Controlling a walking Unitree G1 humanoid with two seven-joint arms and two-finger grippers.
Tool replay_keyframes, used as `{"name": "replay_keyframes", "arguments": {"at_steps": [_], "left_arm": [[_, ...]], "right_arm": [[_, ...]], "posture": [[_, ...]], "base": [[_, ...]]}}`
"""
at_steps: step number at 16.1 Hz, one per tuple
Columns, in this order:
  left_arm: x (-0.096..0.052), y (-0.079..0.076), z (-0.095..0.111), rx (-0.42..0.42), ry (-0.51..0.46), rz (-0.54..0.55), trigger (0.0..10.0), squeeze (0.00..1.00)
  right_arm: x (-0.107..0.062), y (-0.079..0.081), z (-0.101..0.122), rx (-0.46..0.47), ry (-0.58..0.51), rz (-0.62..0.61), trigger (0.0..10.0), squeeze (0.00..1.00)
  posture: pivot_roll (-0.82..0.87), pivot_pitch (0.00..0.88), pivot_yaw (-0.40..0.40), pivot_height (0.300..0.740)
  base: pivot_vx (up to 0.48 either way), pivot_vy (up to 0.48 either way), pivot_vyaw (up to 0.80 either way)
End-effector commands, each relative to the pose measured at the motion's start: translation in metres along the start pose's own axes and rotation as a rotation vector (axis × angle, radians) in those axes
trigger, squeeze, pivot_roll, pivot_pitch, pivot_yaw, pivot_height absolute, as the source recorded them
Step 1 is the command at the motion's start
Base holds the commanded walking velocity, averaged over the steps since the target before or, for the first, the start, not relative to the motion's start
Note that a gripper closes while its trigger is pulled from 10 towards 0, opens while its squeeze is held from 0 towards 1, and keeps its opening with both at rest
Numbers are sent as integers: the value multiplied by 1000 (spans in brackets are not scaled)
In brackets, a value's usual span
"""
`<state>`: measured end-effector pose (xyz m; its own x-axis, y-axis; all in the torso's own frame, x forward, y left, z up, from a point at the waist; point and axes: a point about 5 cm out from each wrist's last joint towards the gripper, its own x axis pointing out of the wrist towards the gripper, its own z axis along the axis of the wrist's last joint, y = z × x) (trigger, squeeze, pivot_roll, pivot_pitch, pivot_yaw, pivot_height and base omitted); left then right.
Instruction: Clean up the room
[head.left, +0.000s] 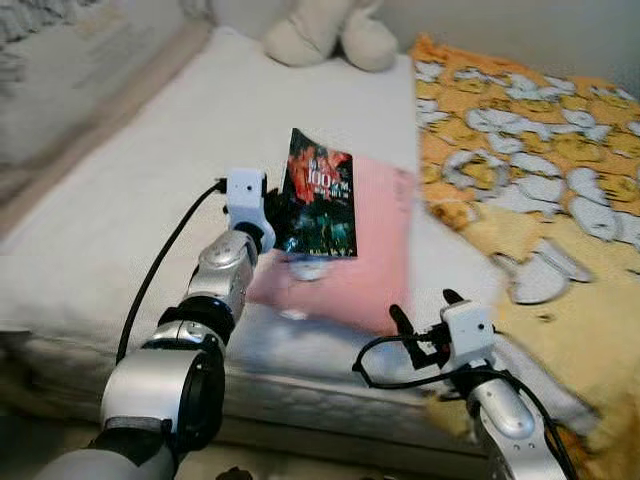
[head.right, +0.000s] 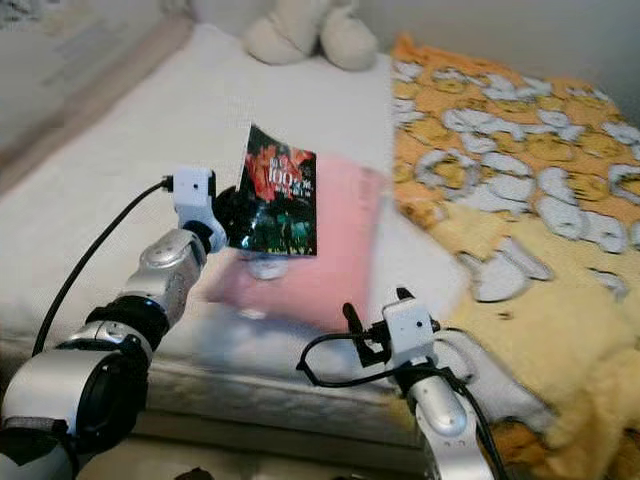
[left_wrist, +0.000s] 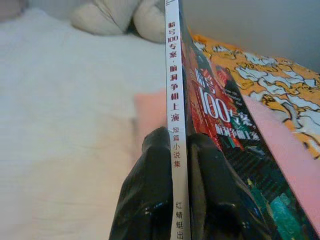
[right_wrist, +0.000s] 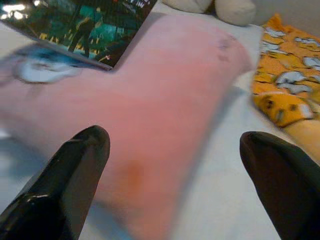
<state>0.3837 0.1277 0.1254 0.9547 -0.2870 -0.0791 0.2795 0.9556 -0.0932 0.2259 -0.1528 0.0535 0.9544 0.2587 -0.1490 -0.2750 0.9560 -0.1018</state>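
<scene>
From the head, the left tool (head.left: 268, 222) is pinching a book (head.left: 320, 195) upright above the pink pillow (head.left: 355, 270) on the bed (head.left: 150, 170), its wrist camera is showing both fingers (left_wrist: 150, 200) clamping the spine, and the right tool (right_wrist: 175, 165) is hanging wide open, empty, near the pillow.

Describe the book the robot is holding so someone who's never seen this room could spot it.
On the white bed, above the pink pillow, the left gripper pinches a thin book by its white spine. Its dark, glossy red-and-green cover marked "100" stands out from the pale bedding.
</scene>
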Motion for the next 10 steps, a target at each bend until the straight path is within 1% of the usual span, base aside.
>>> {"name": "replay_keyframes", "arguments": {"at_steps": [1,2,4,6,8,10], "left_arm": [[3,2,16,38,-58,-20,0,0],[3,1,16,0,-62,-40,0,0],[3,-2,12,-22,-48,-65,0,0],[3,-6,9,-25,-43,-74,0,0],[4,-12,3,-46,-22,-66,0,0],[4,-15,0,-46,-2,-52,0,0]], "right_arm": [[1,1,0,5,-8,-3,10000,0],[1,1,-2,0,1,-7,10000,0],[2,2,-3,-4,8,-5,10000,0],[3,1,-3,-7,7,-6,10000,0],[3,0,-2,-2,-3,-7,10000,0],[4,1,-2,-3,-4,2,10000,0]], "posture": [[-84,0,-49,740],[-84,0,-49,740],[-88,0,-43,740],[-88,0,-43,740],[-86,0,-45,740],[-84,0,-48,740]], "base": [[0,480,0],[0,480,0],[0,480,-800],[0,480,-800],[0,476,0],[0,429,0]]}}
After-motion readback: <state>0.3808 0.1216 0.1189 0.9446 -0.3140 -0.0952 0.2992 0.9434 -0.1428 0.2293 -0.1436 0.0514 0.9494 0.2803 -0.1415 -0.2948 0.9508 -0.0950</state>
